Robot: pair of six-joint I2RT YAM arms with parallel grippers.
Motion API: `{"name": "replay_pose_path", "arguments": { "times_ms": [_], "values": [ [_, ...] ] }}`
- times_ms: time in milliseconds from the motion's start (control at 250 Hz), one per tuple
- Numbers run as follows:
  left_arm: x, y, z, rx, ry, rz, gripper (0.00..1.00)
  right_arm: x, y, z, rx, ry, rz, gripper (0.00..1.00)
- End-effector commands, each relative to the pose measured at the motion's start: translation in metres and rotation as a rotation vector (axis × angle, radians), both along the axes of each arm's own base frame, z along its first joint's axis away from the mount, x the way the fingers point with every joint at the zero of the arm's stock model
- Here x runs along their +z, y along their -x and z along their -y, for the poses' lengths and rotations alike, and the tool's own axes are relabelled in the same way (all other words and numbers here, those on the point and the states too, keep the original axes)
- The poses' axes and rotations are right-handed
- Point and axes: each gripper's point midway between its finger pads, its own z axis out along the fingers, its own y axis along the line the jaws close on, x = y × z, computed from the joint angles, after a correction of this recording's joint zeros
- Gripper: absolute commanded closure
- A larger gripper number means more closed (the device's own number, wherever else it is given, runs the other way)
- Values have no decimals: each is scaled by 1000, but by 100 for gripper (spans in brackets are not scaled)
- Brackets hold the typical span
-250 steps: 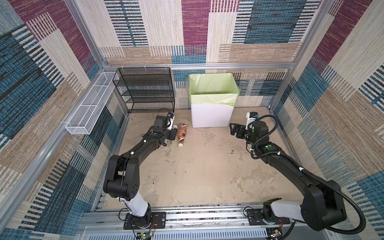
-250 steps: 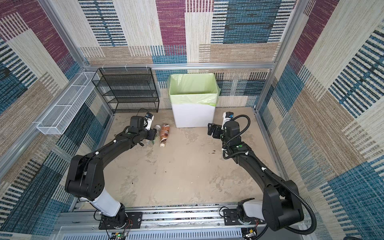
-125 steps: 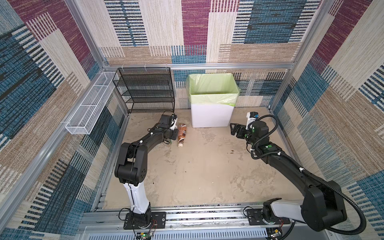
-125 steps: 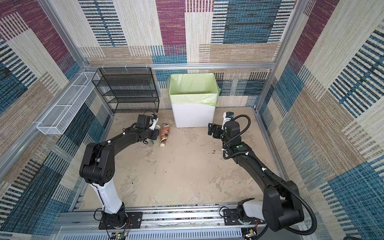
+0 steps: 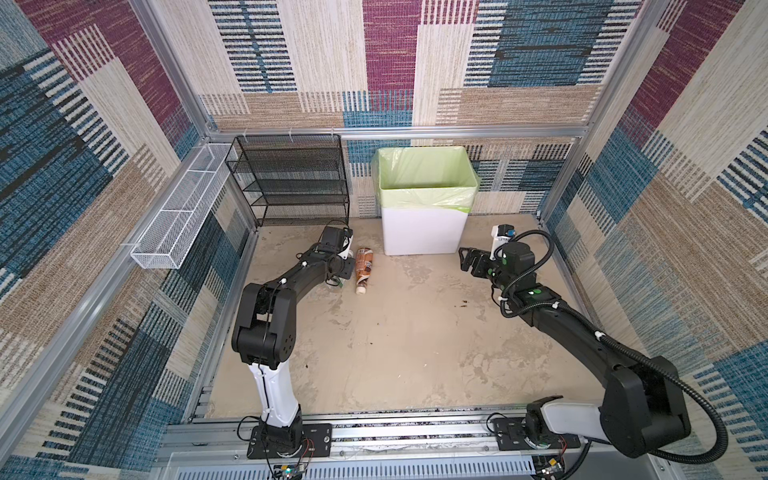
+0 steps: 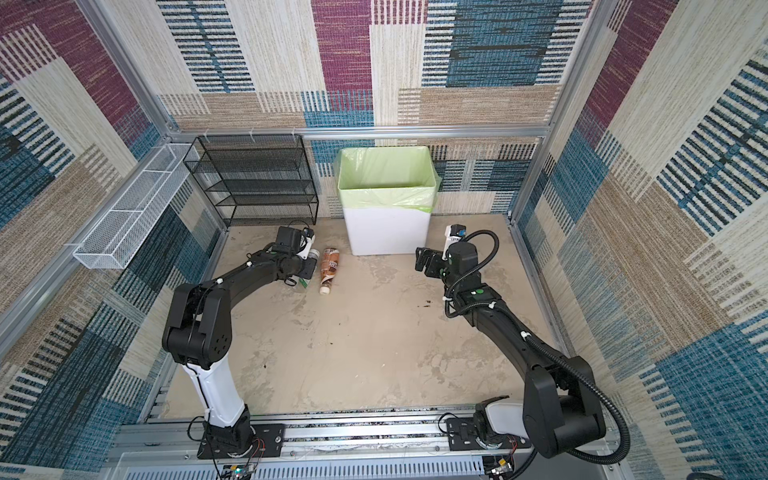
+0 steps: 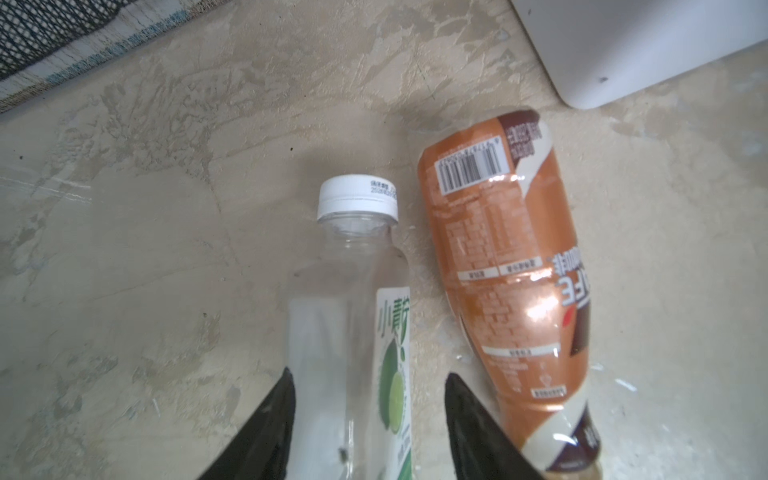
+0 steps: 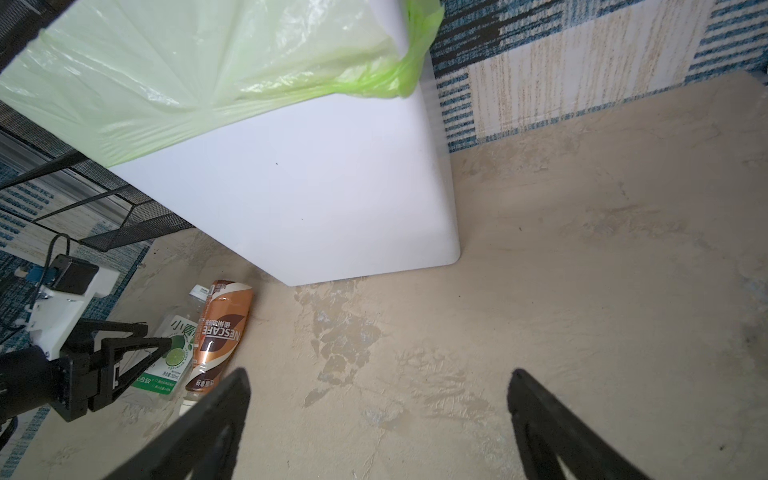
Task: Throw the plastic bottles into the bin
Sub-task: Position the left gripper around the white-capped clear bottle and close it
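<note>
Robot test cell: an aluminium frame [image 5: 457, 133] holds patterned wall panels [image 5: 390, 54]; the left arm [image 5: 266, 316] and right arm [image 5: 582, 332] are mounted on a slotted base rail [image 5: 415, 433].

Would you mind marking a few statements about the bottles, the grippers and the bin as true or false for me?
1. The brown bottle lies on its side on the floor. True.
2. The clear bottle has a blue cap. False: its cap is white.
3. The right gripper holds a bottle. False: it is open and empty.
4. The jaws of the left gripper straddle the clear bottle. True.
5. In both top views the bin stands left of the rack. False: it stands right of the rack.
</note>
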Motion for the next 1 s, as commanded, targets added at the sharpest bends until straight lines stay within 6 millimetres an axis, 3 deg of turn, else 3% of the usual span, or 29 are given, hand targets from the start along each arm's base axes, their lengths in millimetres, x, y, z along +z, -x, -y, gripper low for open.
{"name": "replay_pose_path", "arguments": {
  "times_ms": [0, 540, 740, 864, 996],
  "values": [
    [5, 3, -6, -10, -42, 6, 38, 5, -4, -1, -2, -15, 27, 3],
    [-22, 4, 4, -39, -14, -76, 35, 3, -2, 0, -9, -15, 23, 3],
    [-34, 9, 7, -44, -2, -122, 29, 4, -3, -1, -3, -20, 25, 3],
    [-32, 11, 11, -52, 22, -130, 19, 2, -2, 0, -8, -15, 22, 3],
    [-23, 12, 14, -57, 45, -122, 16, 2, -1, 0, -6, -18, 23, 3]
  ]
}}
